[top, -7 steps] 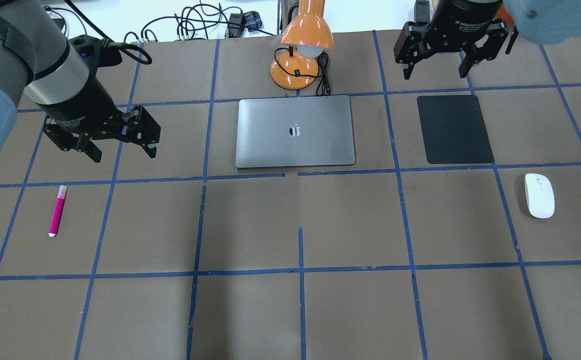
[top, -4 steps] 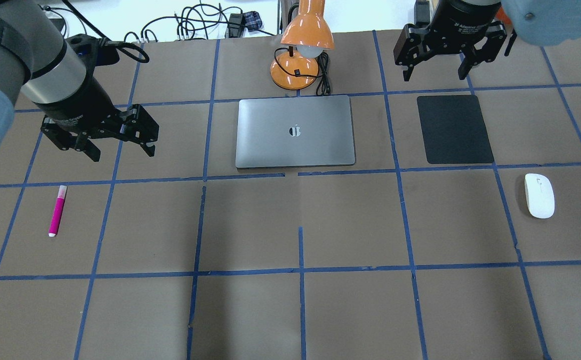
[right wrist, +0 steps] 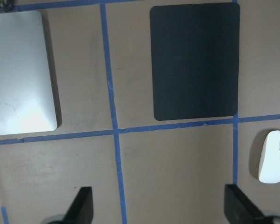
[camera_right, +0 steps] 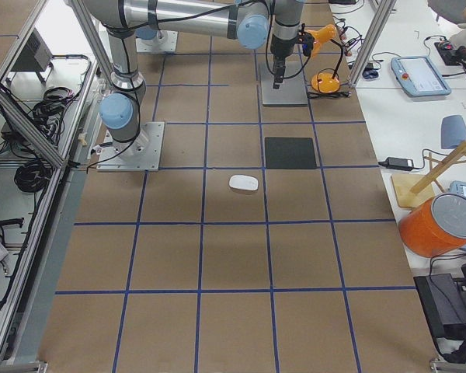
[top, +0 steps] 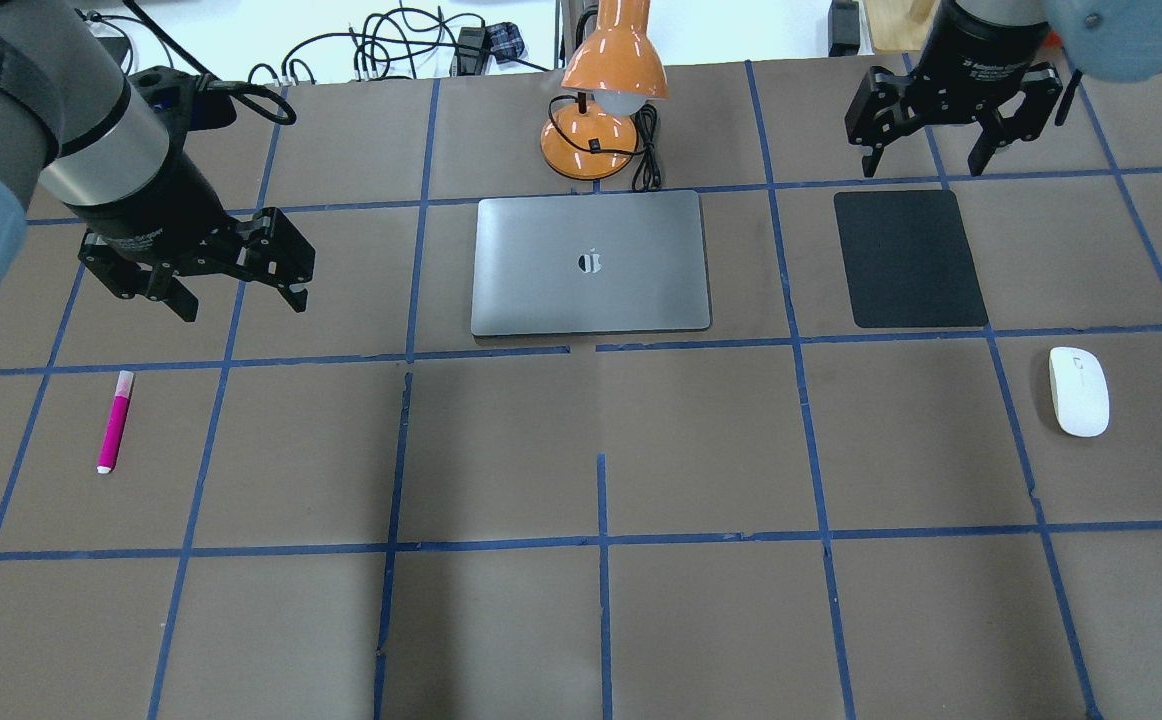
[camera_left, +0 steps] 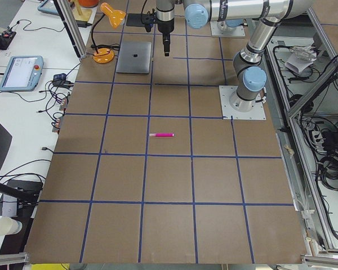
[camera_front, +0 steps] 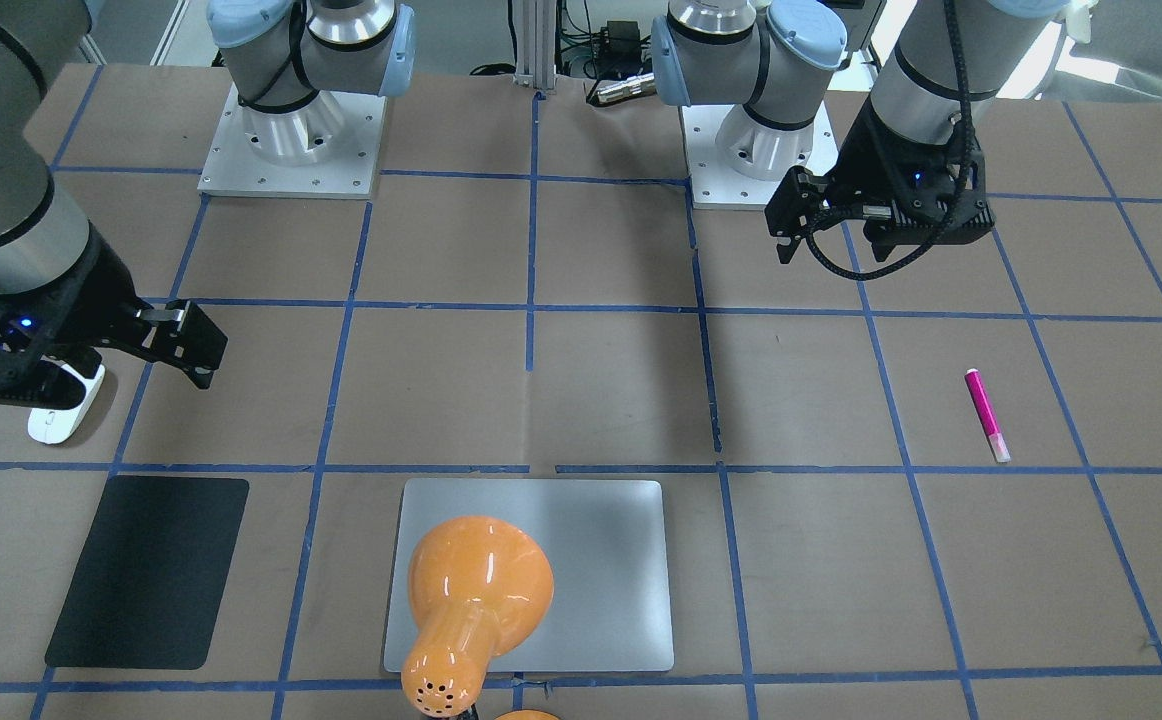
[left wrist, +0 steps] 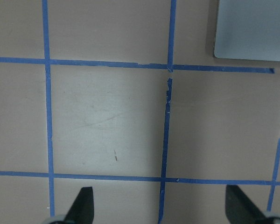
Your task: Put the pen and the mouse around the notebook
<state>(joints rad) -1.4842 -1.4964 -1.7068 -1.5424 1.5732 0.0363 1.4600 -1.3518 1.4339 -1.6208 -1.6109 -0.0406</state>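
Hovering wide open, left gripper, right gripper, notebook bearing pale logo, pen, mouse far off

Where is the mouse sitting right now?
In the overhead view the mouse lies far right, just off the near-right corner of the black mat, well apart from the notebook.

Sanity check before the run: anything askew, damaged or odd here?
Nothing spilled or damaged. Only oddity: the blue tape line has a small gap near the notebook. The pen and mouse lie flat.
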